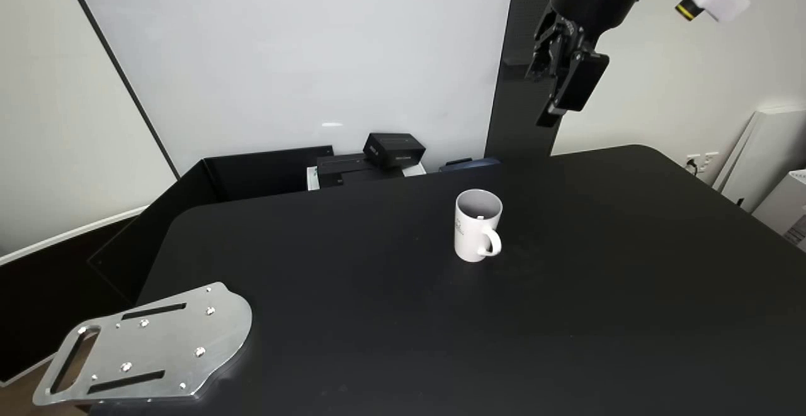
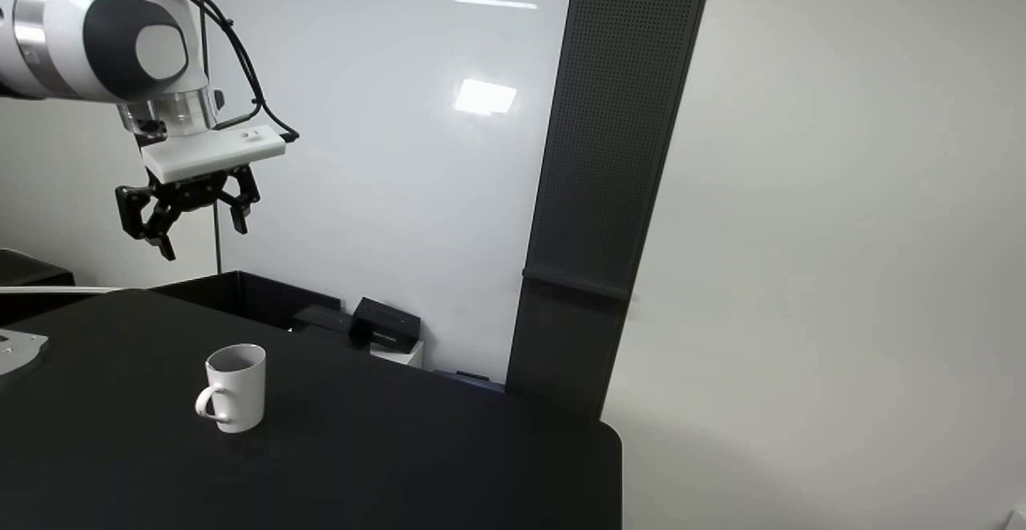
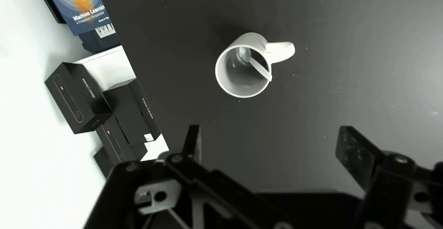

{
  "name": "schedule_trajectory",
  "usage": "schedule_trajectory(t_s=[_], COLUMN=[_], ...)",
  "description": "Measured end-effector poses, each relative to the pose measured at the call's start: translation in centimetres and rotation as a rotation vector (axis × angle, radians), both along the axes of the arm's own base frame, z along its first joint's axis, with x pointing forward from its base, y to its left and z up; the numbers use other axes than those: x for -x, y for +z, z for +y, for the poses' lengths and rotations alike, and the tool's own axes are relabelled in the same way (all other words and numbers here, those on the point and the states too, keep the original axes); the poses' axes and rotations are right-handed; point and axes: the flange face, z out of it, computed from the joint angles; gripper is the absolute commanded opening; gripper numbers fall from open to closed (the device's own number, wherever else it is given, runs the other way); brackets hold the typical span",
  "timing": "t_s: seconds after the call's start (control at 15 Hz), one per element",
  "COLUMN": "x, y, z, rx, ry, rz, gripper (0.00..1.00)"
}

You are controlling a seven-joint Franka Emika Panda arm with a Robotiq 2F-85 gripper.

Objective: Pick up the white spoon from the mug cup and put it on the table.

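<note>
The white mug cup (image 1: 467,235) stands upright on the black table (image 1: 378,321); it also shows in an exterior view (image 2: 247,398) and in the wrist view (image 3: 254,39). The white spoon (image 3: 259,68) leans inside the mug, bowl at the bottom, handle end at the rim near the mug's handle. In an exterior view only the spoon's tip (image 1: 480,218) shows; elsewhere the mug hides it. My gripper (image 3: 271,128) is open and empty, high above the table and apart from the mug. It also shows in both exterior views (image 1: 543,98) (image 2: 205,243).
A grey slotted metal plate (image 1: 170,340) lies at a table corner. Black boxes (image 3: 78,97) and a blue book (image 3: 84,10) sit beyond the table's edge, by the white wall panel (image 1: 302,51). A dark perforated column (image 2: 613,129) stands behind the table.
</note>
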Motion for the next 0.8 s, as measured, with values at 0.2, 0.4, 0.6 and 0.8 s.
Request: schedule_trajectory(t_s=[0.2, 0.4, 0.6, 0.8], x=[0.5, 1.1, 1.5, 1.6], y=[-1.6, -3.4, -5.3, -6.8], z=[0.6, 1.2, 1.4, 1.6], rx=[-0.020, -0.032, -0.036, -0.040], ry=[0.001, 0.005, 0.011, 0.012], rz=[0.015, 0.041, 0.062, 0.076], gripper=[1.00, 1.00, 1.00, 1.00])
